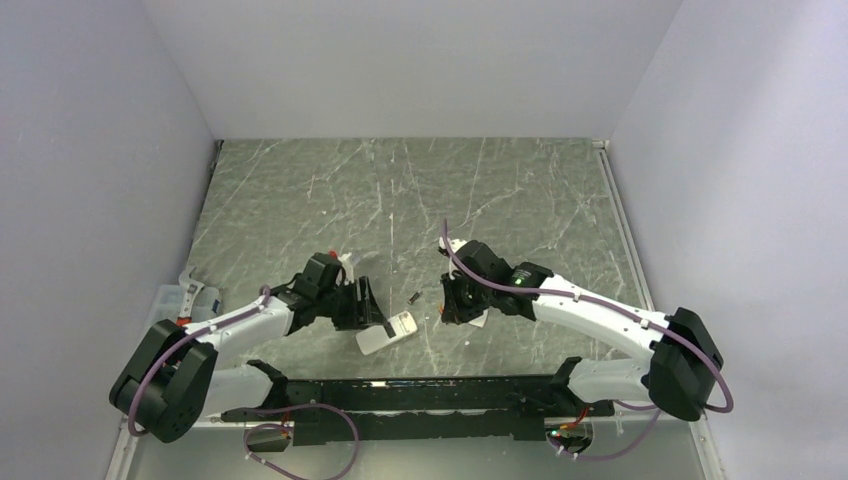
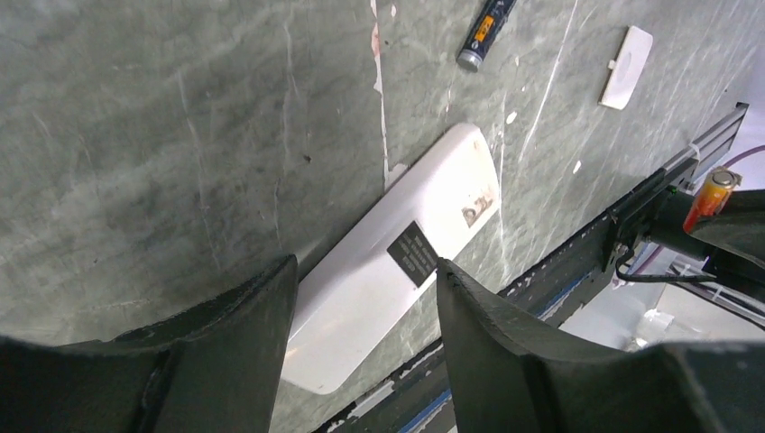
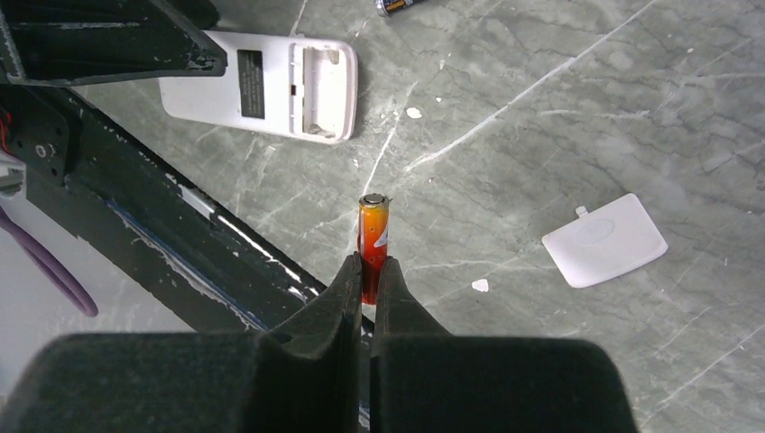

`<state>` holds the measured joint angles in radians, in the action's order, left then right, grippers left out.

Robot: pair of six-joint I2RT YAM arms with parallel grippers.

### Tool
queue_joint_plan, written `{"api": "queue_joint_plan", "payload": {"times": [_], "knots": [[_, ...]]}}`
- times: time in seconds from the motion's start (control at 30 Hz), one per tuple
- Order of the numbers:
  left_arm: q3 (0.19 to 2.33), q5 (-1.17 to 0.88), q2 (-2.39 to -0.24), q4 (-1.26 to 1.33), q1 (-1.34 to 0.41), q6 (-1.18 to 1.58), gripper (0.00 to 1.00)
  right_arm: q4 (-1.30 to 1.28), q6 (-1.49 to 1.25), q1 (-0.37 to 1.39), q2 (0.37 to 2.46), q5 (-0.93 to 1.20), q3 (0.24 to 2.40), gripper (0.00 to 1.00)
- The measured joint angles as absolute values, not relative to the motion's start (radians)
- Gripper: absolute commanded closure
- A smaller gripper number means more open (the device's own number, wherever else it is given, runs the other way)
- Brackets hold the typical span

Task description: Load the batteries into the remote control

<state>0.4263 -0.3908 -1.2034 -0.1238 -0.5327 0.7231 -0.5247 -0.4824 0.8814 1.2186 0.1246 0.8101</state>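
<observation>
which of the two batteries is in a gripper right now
The orange battery, pinched in the right gripper. The other, a dark battery, lies loose on the table near the remote control.

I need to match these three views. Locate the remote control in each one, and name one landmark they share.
Top external: the remote control lies low centre, between the two arms.
Left wrist: centre, white back up, slanting toward the lower left.
Right wrist: top left, back up, battery compartment open.
Shared landmark: the dark battery loose on the table just past the remote.
</observation>
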Motion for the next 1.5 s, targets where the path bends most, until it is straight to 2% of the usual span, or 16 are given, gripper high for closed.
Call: {"api": "queue_joint_plan", "payload": {"times": [0.37, 0.9, 1.5], "knots": [[0.378, -0.469, -1.163, -0.111, -0.535, 0.754, 0.38, -0.595, -0.402, 0.923, 1.309, 0.123, 0.86, 1.0], [0.363, -0.49, -1.072, -0.126, -0.548, 0.783, 0.37, -0.746, -0.15, 0.933, 1.539, 0.121, 1.124, 1.0], [0.505, -0.348, -0.805, -0.505, -0.549, 0.775, 0.35, -0.825, -0.043, 0.945, 1.784, 0.159, 1.342, 1.0]]}}
